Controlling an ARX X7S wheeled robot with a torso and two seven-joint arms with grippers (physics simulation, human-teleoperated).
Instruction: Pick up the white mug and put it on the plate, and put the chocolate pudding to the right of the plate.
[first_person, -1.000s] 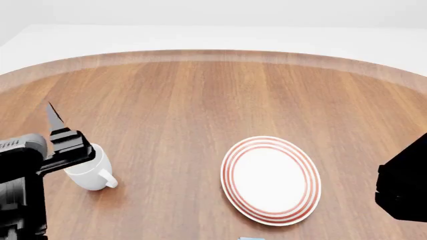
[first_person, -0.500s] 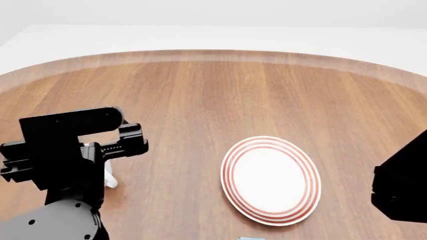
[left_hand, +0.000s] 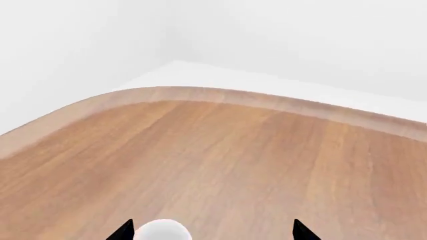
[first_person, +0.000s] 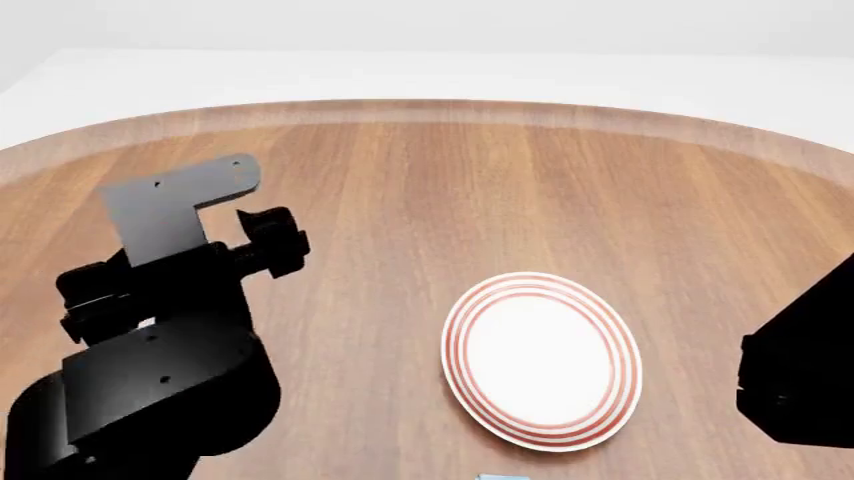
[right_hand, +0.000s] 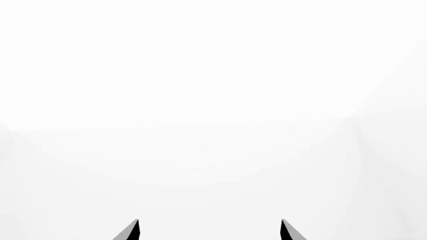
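Plate (first_person: 542, 360) bare at five o'clock; left gripper (left_hand: 210, 235) spread near white mug (left_hand: 163, 231); pudding unplaced; right gripper (right_hand: 209, 232) spread, empty

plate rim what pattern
Concentric red rings on the white plate, clearest in the head view.

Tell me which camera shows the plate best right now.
The head view: the whole plate lies unobstructed on the table, red rings clear. The left wrist view shows only tabletop and a sliver of something white; the right wrist view shows only blank white background.
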